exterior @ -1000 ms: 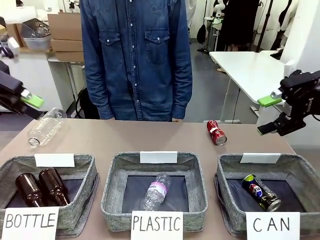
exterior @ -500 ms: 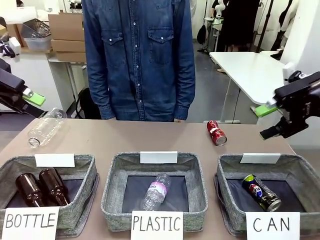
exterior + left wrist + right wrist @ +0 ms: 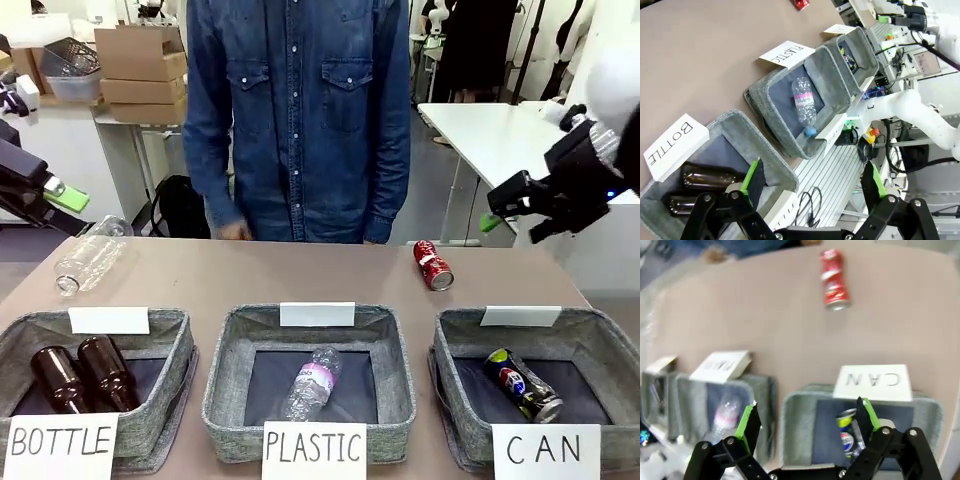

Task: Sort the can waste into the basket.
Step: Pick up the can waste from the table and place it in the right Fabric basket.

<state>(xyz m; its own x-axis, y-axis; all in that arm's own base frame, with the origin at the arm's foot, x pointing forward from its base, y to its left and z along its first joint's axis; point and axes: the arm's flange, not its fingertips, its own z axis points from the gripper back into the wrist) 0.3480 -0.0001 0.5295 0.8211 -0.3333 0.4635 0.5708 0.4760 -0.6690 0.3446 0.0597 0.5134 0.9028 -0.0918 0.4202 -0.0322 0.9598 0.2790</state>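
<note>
Pepsi can [image 3: 522, 385] in CAN basket [image 3: 570, 322], lower right; red can [image 3: 433, 265] loose on table [image 3: 250, 275], centre-right. R gripper [image 3: 805, 417] agape, empty, upper right; L gripper [image 3: 812, 180] agape too. Next: drop onto red can, pinch.

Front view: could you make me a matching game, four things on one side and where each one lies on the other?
Things:
1. red can
2. blue can
3. brown bottles
4. loose clear bottle

Places:
A. in the BOTTLE basket
B. on the table, right side, in no basket
C. in the CAN basket
D. on the table, left side, in no basket

Pairs: 1-B, 2-C, 3-A, 4-D.
</note>
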